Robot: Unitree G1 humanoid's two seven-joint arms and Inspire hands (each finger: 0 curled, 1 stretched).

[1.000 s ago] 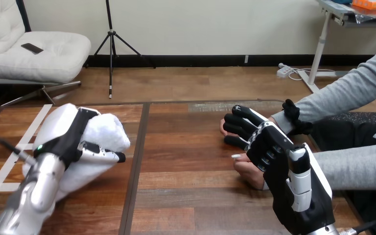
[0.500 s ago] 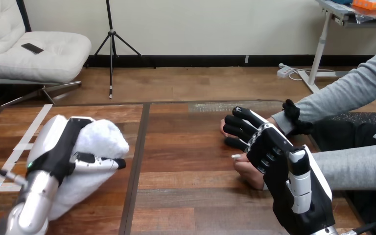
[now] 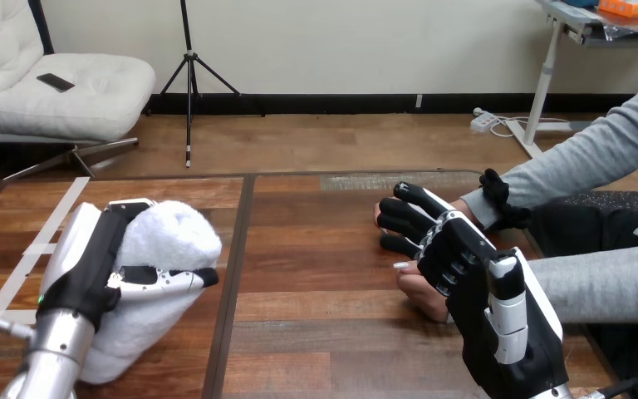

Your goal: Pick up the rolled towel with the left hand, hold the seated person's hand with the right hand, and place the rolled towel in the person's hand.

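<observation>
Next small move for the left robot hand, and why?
Probably carry the rolled towel rightward across the table. The left robot hand is curled round it at the table's left, well apart from the person's hand, which the open right robot hand is held above.

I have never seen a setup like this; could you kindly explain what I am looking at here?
This is the view from a camera on a humanoid robot's head, looking down over a wooden table. The two black-and-white mechanical hands are the robot's own. Its left hand is curled round a rolled white towel. Its right hand is open and empty, in front of the person's hand, which reaches in from the table's right side. The towel is not yet in that hand.
</observation>
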